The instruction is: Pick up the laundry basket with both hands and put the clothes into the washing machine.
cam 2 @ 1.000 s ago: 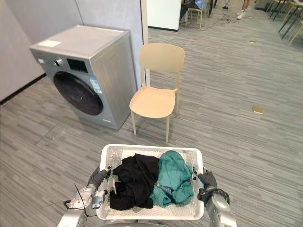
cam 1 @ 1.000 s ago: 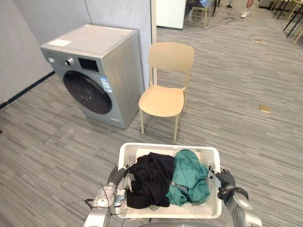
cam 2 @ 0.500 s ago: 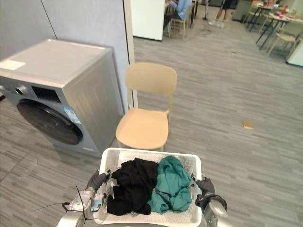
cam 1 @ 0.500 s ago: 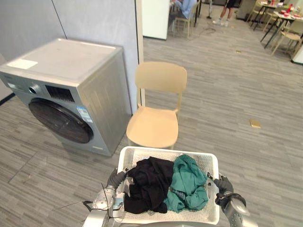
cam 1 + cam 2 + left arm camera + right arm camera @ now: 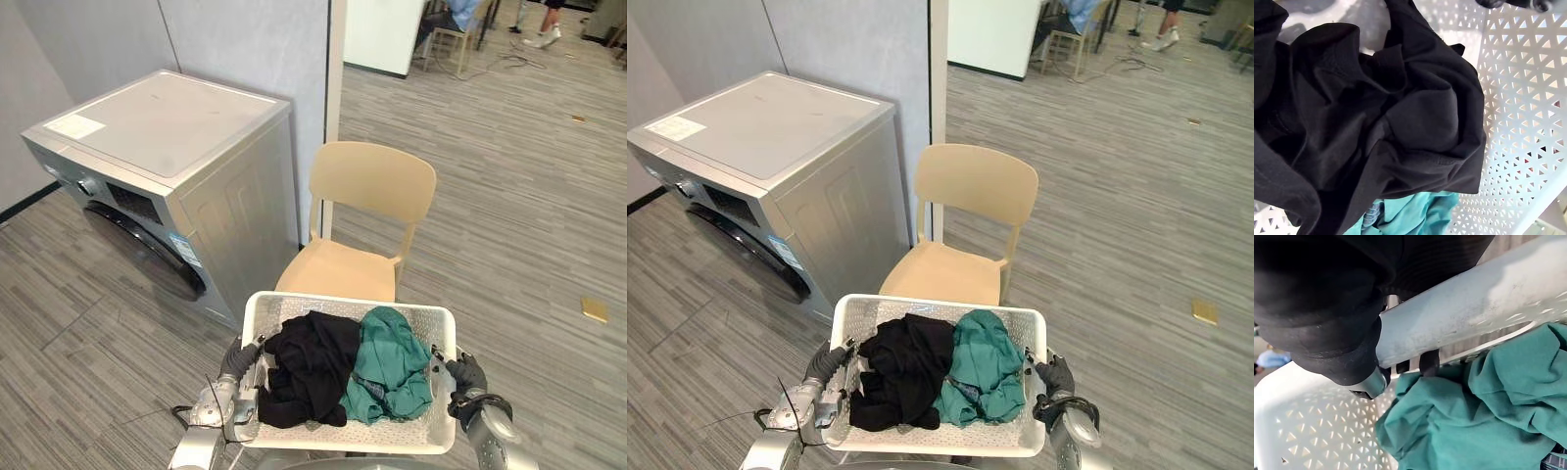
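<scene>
The laundry basket (image 5: 345, 298), with the clothes (image 5: 313, 367) inside, hangs between left hand (image 5: 238, 364) and right hand (image 5: 467, 376), fingers curled over its side rims; the washing machine (image 5: 167, 186) stands ahead-left of the basket, nearer the left hand, door (image 5: 147, 250) closed; a chair (image 5: 362, 196) stands just beyond the basket.

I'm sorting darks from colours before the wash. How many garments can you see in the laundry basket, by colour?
black garment: 1
teal garment: 1
Total: 2 visible in the laundry basket
</scene>
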